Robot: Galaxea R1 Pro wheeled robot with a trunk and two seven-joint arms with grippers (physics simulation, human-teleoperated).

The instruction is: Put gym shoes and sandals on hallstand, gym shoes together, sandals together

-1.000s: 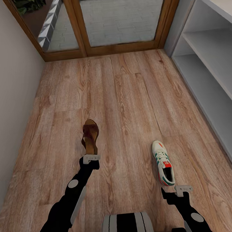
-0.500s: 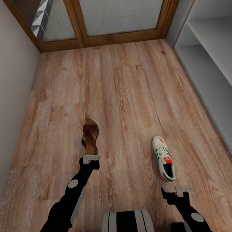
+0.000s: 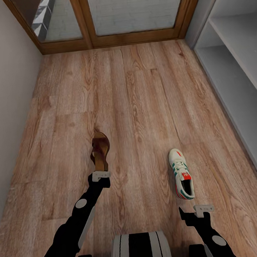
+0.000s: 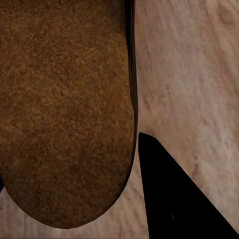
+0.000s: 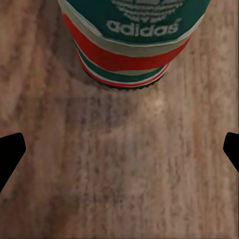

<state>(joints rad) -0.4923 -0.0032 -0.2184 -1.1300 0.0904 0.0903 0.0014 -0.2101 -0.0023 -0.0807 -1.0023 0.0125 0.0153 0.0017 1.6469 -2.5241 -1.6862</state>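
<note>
Holding sandal [image 3: 100, 150] by its heel in left gripper [image 3: 100, 174], head view; gym shoe [image 3: 180, 173] on corridor floor [image 3: 142, 103] at 11 o'clock of right gripper [image 3: 199, 208]. Left wrist: footbed against dark fingertip [image 4: 174, 199], clamped. Right wrist: fingers [image 5: 10, 154] spread, heel beyond tips.

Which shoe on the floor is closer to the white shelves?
The white sneaker with green stripes. It lies on the side of the floor nearer the white shelves, while the brown sandal is over toward the wall.
</note>
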